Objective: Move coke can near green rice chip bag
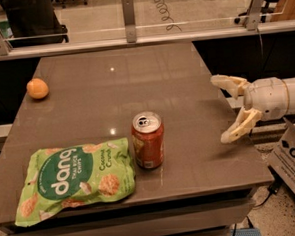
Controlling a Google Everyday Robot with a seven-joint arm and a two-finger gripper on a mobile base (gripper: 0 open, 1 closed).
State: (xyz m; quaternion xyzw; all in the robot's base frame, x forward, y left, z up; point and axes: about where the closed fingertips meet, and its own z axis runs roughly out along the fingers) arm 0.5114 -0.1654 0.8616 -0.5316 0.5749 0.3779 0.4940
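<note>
coke can (148,140) well apart from hand (219,109)

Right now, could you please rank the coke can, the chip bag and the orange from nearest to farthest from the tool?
The open tool hangs at the right edge of the table.
1. coke can, centre front.
2. green rice chip bag, front left, beside the can.
3. orange, far left.

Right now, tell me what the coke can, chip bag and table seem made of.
Coke can: probably aluminium, glossy red-orange wall, bare silver top. Green rice chip bag: thin plastic film, crinkled, with soft sheen. Table: smooth dark grey, stone or laminate; it mirrors lights. The gripper hangs open by the table's right edge.
</note>
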